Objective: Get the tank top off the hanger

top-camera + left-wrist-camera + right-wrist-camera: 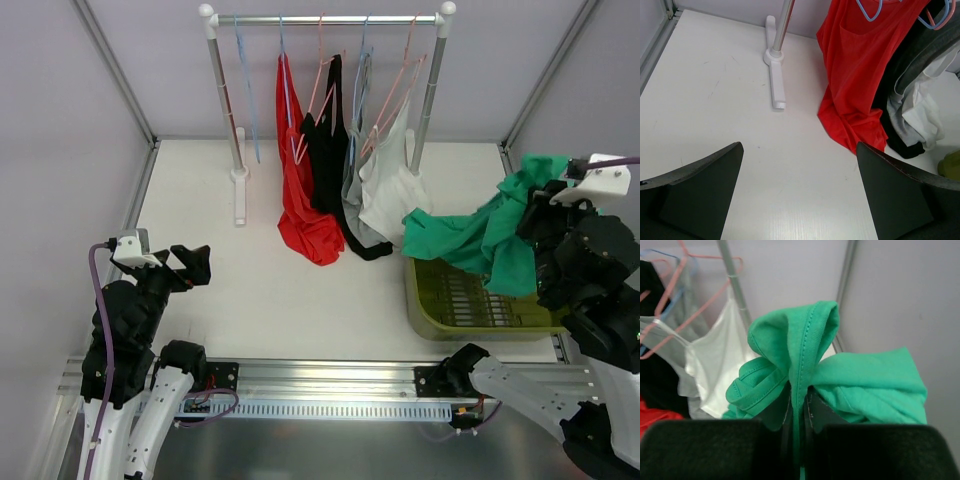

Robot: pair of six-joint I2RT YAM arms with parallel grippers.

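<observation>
My right gripper [543,196] is shut on a green tank top [480,232], pinched between its jaws in the right wrist view [805,345]. The top is off any hanger and droops over the olive basket [432,310] at the right. On the rack [325,19] hang a red top [300,190], a black top [328,150], a grey top [357,150] and a white top [390,180] on pink and blue hangers. My left gripper [192,262] is open and empty, well above the table at the left, with the red top [855,65] ahead of it.
The rack's white posts and foot [240,195] stand at the back of the table. An empty blue hanger [245,90] hangs at the rack's left end. Frame rails line both sides. The basket sits at the table's near right corner.
</observation>
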